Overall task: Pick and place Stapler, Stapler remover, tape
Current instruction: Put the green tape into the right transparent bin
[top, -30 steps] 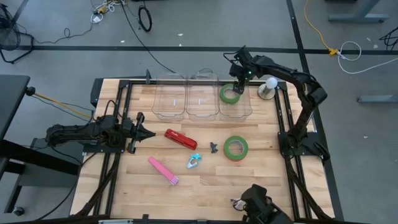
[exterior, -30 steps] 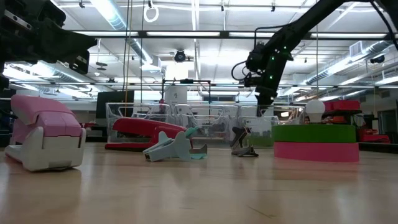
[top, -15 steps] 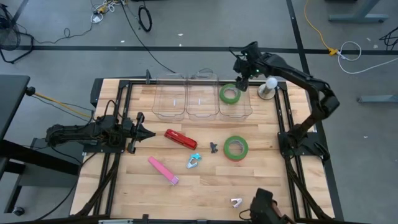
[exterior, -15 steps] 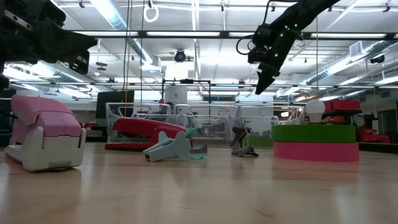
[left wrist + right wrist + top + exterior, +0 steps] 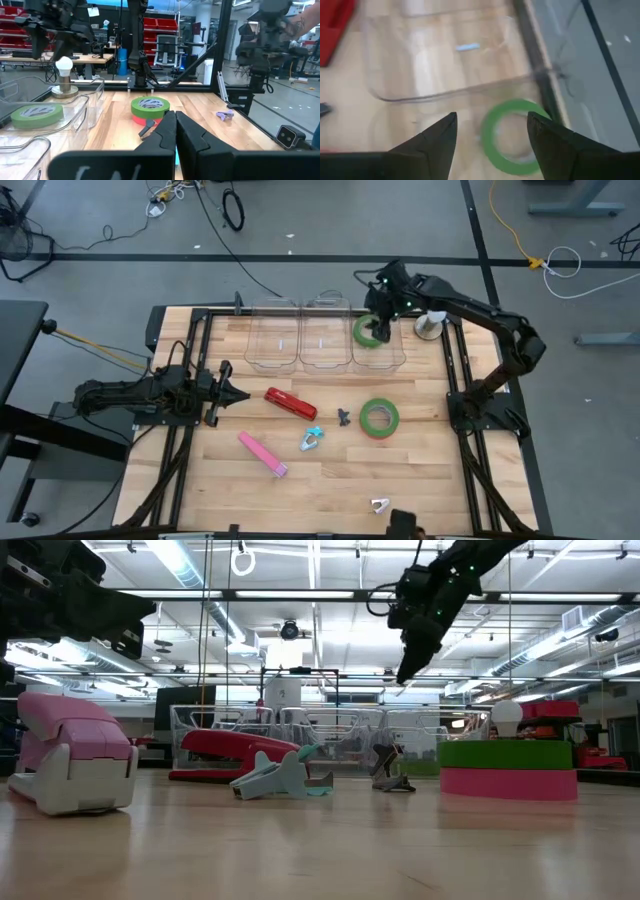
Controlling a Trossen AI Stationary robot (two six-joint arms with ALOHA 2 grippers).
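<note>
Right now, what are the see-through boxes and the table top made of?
The see-through boxes look like clear hard plastic: you can see the wood through their walls, and the rims shine. The table top looks like pale wood with a smooth, slightly glossy finish: plank lines and grain show. The green tape roll inside one box looks like matte paper tape, though that's a guess.

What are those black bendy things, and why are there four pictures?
They are two robot arms at a wooden table, each ending in a two-finger gripper. One camera looks down from above, one sits at table height, and one rides on each arm's wrist. The right gripper hangs open and empty over a clear bin holding a green tape roll. The left gripper waits shut, holding nothing. On the table lie a red stapler, a pink stapler, three small staple removers and a green tape stacked on a red one.
</note>
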